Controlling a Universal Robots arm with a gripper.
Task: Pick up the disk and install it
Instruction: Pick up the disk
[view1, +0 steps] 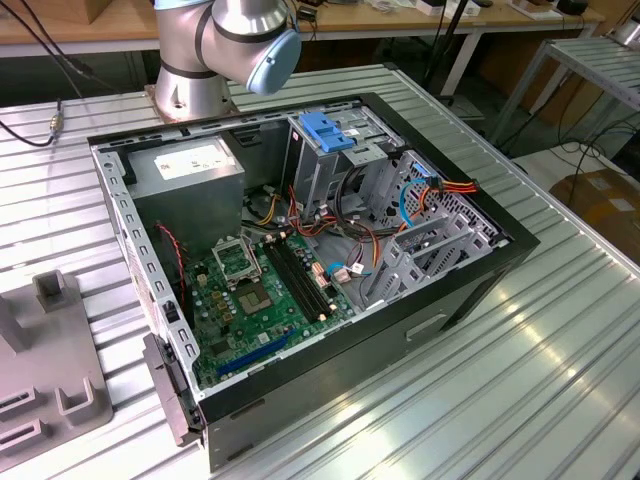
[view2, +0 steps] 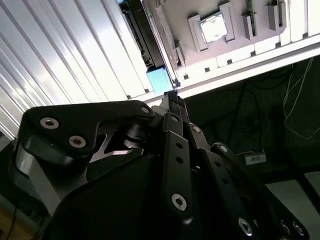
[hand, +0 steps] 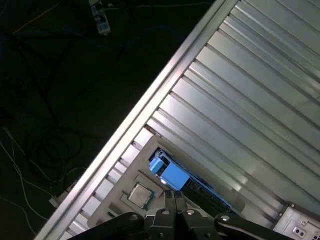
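Open computer case (view1: 400, 340) lying on the ribbed metal table (view1: 520, 380), with the arm (view1: 240, 40) rising behind its far side. Inside the case, the metal drive cage (view1: 330, 175) is standing at the far side under its blue latch (view1: 325, 130). As far as the exterior view shows, the cage is not yet holding the disk, so the installing step is judged to be outstanding.

In both wrist views the gripper (hand: 175, 194) (view2: 173, 100) is pointing down at the disk (hand: 172, 174) (view2: 159, 80). The disk is standing on edge in a grey fixture (hand: 127, 172) (view2: 175, 15), its blue side rail facing the gripper and its dark body running away along the table. A processor chip (hand: 140, 195) (view2: 212, 26) is sitting in a pocket of the same fixture, just beside the disk. A fixture of this kind is lying at the exterior view's left, near edge (view1: 60, 350), well apart from the case.

The jaws are drawn narrow, tips close together, with nothing showing between them; in the pictures the tips show right beside the blue rail. Whether they are touching it cannot be told. Pick-up is therefore judged as not yet done: the disk is resting in its fixture, ungripped, and lifting, carrying and seating are all remaining.
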